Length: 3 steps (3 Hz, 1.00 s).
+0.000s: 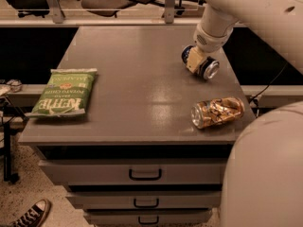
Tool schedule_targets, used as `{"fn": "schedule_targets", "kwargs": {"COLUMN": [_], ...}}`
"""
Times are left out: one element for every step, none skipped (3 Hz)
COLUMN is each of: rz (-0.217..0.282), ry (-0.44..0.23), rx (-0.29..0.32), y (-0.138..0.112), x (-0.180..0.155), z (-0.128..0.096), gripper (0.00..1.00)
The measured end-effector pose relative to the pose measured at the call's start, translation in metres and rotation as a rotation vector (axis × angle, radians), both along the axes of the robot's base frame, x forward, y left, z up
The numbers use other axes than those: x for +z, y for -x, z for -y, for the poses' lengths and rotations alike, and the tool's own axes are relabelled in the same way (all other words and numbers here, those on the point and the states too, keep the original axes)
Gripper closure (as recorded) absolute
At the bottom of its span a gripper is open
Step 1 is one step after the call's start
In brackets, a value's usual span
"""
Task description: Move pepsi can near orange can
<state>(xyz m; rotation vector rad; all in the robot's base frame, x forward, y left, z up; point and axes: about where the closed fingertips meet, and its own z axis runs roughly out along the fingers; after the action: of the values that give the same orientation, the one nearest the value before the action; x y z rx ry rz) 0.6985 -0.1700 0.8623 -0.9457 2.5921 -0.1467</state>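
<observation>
The pepsi can (210, 70) lies on its side at the back right of the grey cabinet top (142, 79), its silver end facing the front right. My gripper (197, 61) comes down from the white arm at the upper right and sits right over the middle of this can, covering part of its blue body. The orange can (218, 112), gold-patterned, also lies on its side near the front right corner. It is roughly a can's length in front of the pepsi can.
A green chip bag (64, 92) lies flat at the left edge. Drawers (144, 174) with handles are below the top. My white body (265, 174) fills the lower right, beside the orange can. A sneaker (28, 215) is on the floor at the lower left.
</observation>
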Motion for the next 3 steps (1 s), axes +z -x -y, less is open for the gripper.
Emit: {"fn": "schedule_targets", "kwargs": {"rz": [0.021,-0.006,-0.066], "ry": [0.002,0.009,-0.008], "rx": [0.011,-0.003,-0.03], "y": [0.002,0.018,0.046], "x": [0.02,0.028,0.027], "z": [0.005,0.015,0.016], "gripper": [1.0,1.0,1.0]}}
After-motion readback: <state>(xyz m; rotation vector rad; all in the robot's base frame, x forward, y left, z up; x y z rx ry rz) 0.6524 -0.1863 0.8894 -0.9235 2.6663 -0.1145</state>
